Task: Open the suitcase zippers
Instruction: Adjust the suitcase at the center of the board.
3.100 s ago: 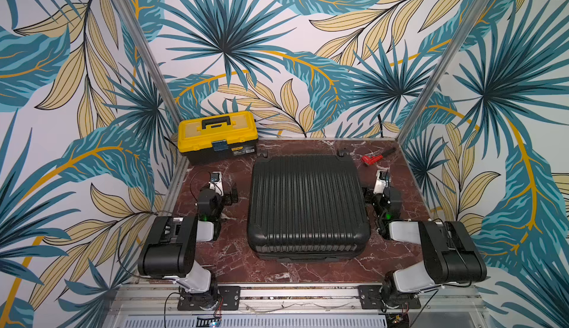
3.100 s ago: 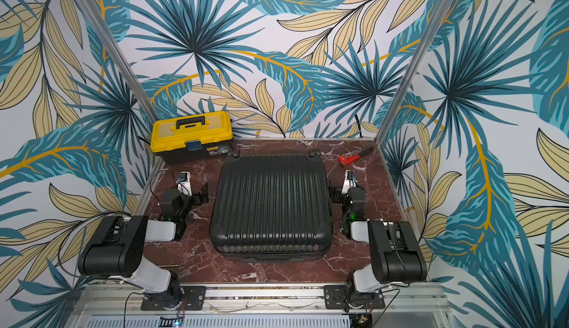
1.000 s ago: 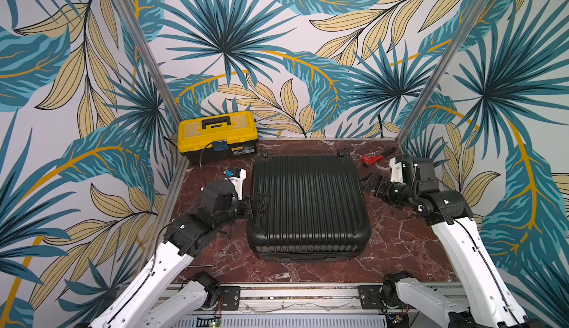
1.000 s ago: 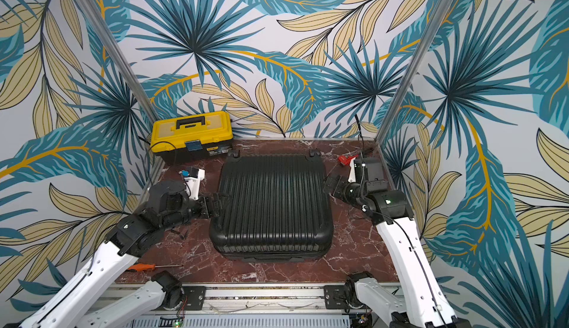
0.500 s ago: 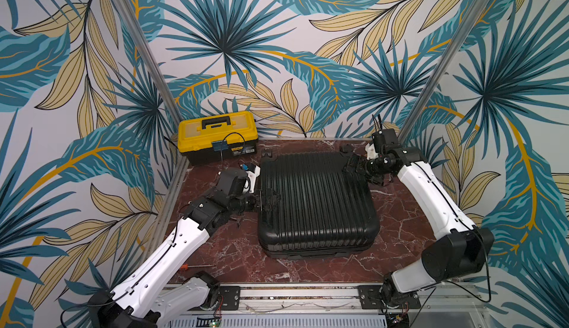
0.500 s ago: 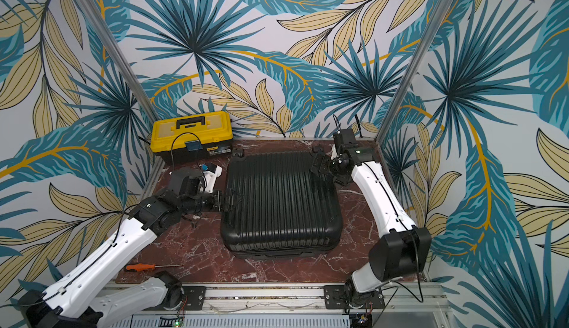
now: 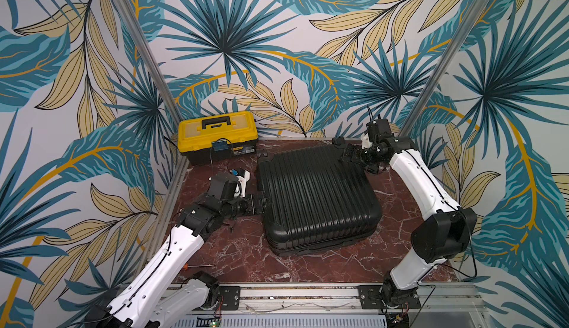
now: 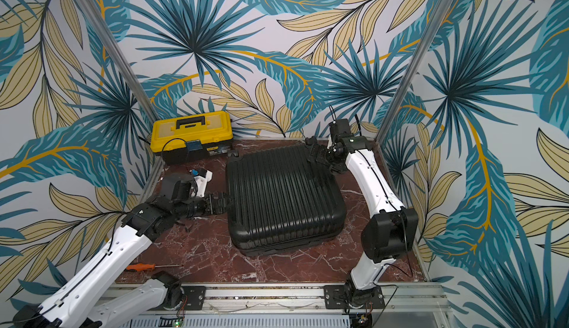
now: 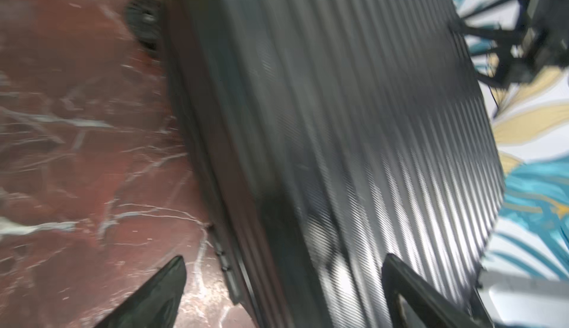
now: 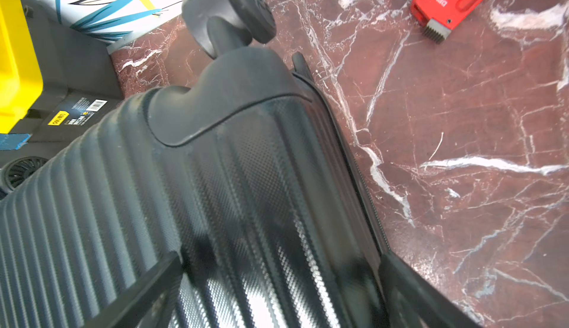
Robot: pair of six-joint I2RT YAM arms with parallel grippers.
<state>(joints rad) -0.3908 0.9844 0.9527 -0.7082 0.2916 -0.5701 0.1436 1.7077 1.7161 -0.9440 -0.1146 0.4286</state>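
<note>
The large black ribbed hard-shell suitcase (image 7: pixel 314 197) is lying flat and closed, slightly skewed, on the red marble table (image 7: pixel 240 249), near a yellow-and-black toolbox (image 7: pixel 217 135). The left jaws are standing wide open against its left side, gripping nothing. The right jaws are gaping equally wide over its far right corner, beside the thin black zip track (image 10: pixel 369 206), also holding nothing

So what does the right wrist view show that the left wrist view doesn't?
Only the right wrist: a red wrench, the toolbox, and sharp zip teeth along the seam. Only the left wrist: the right end effector at the far corner. Both: the suitcase with its ribbed shell, a wheel, the marble table.
</note>
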